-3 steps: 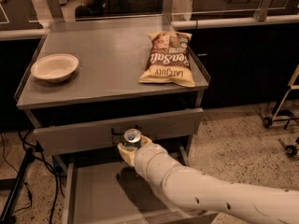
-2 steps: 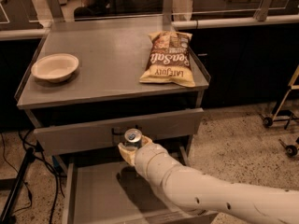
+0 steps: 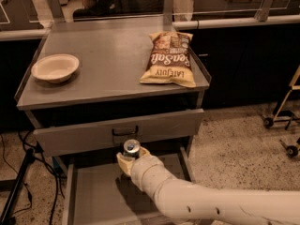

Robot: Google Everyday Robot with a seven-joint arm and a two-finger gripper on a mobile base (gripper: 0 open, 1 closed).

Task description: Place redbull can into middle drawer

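Note:
The redbull can (image 3: pixel 131 147) shows its silver top, held upright in my gripper (image 3: pixel 131 159), which is shut on it. The white arm reaches in from the lower right. The can hangs above the back part of the open middle drawer (image 3: pixel 98 196), a wide grey tray with a flat bare floor. It sits just below the front panel of the drawer above (image 3: pixel 117 131), under its bar handle. The can's body is mostly hidden by the fingers.
On the grey cabinet top (image 3: pixel 108 60) lie a chip bag (image 3: pixel 169 60) at the right and a white bowl (image 3: pixel 55 68) at the left. A black tripod leg and cables (image 3: pixel 18 182) stand at the left. Wheeled cart legs (image 3: pixel 281 121) stand at the right on the speckled floor.
The gripper with the can has sunk slightly toward the open drawer; otherwise nothing has moved.

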